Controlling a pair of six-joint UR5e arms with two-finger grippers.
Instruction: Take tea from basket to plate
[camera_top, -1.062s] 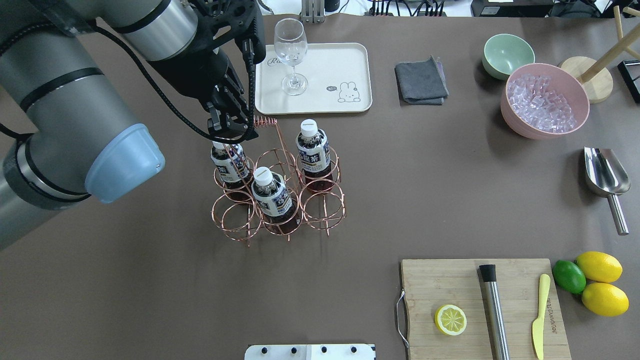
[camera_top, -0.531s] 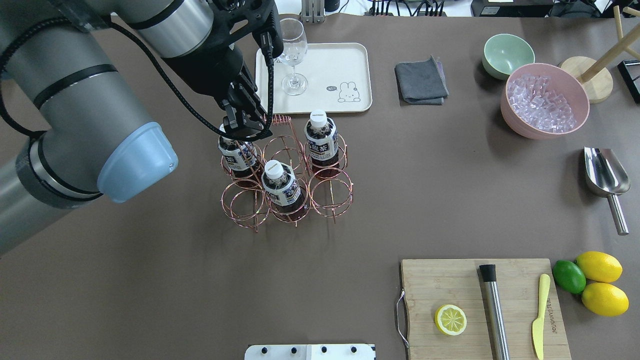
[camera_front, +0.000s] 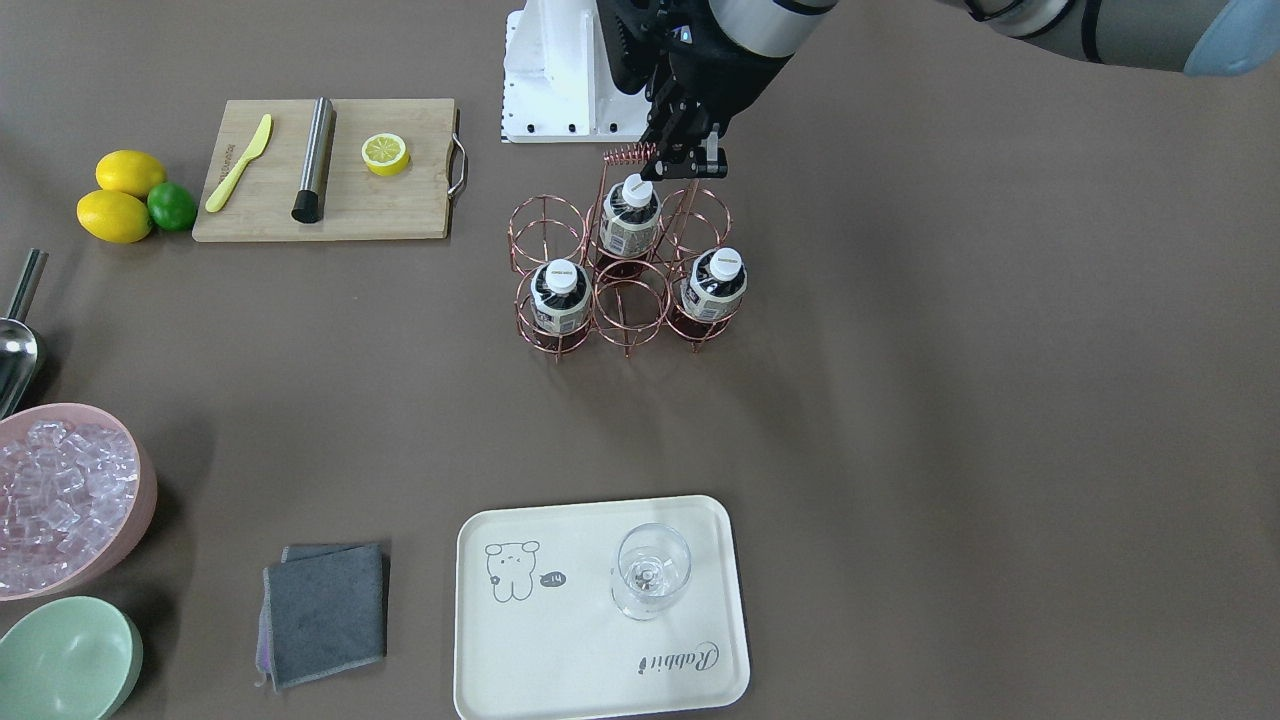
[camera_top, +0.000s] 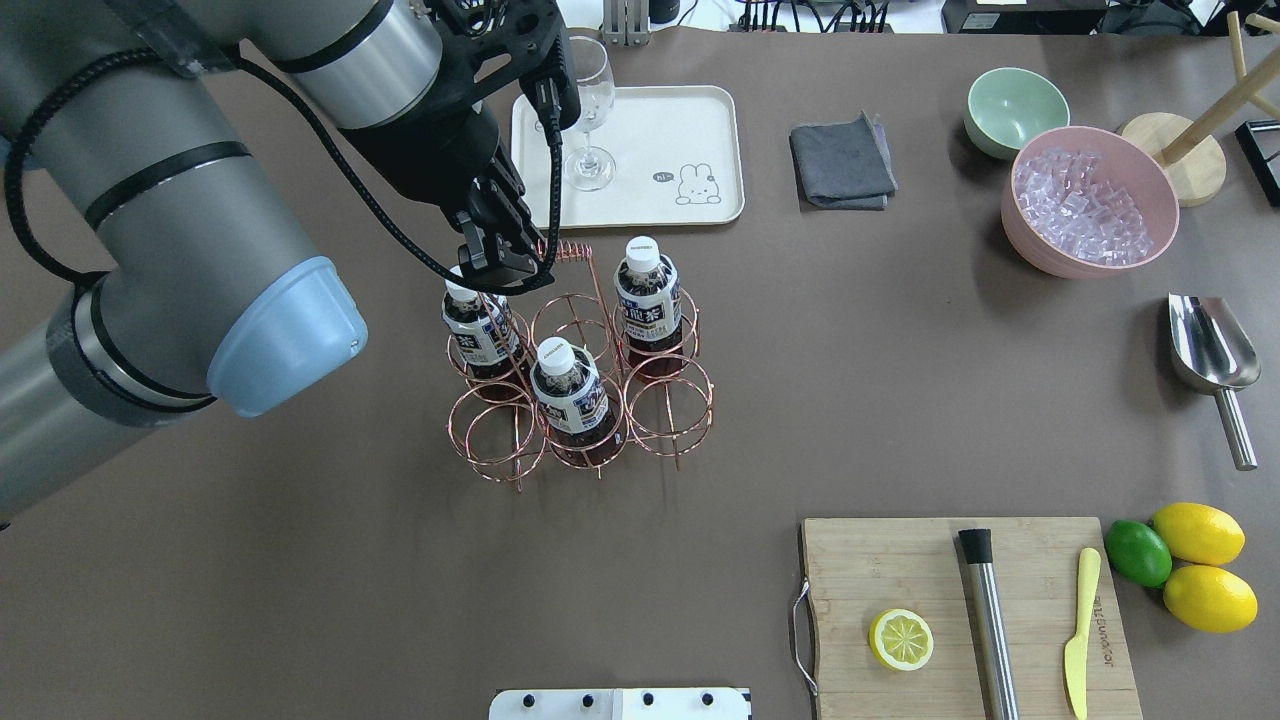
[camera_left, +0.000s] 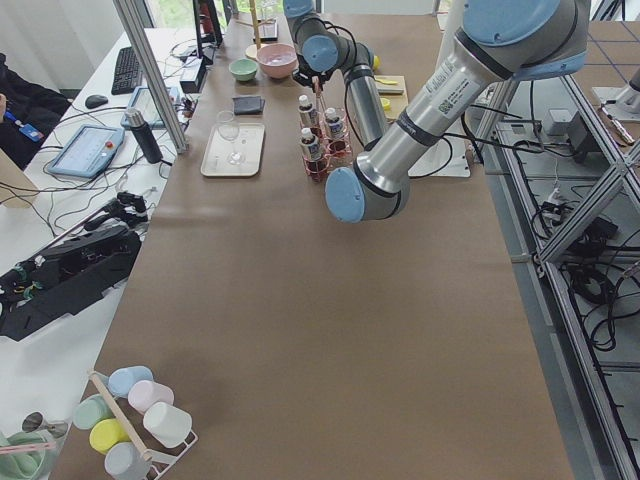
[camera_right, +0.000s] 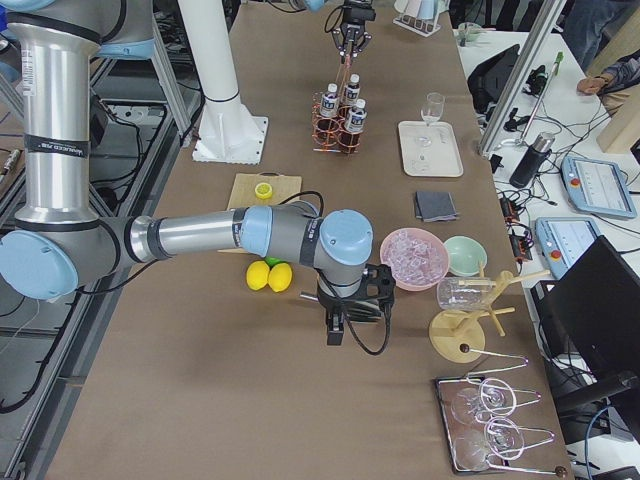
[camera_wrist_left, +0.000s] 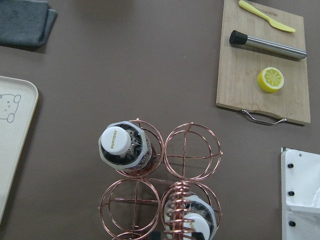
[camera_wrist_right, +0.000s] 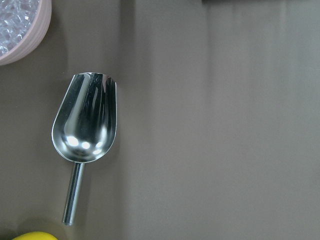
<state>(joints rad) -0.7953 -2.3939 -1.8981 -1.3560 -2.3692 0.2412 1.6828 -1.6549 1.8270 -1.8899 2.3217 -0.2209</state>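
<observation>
Tea (camera_front: 629, 215) bottles, all three, stand in basket (camera_front: 625, 153) cells in the front view, well apart from the plate (camera_front: 580, 640). Overhead, my left gripper (camera_top: 503, 265) pinches the basket's coiled handle. From the right end, the right gripper (camera_right: 334, 335) stands open and empty.

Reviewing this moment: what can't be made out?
Tea under the coil: left wrist view, cut by the bottom edge.
</observation>
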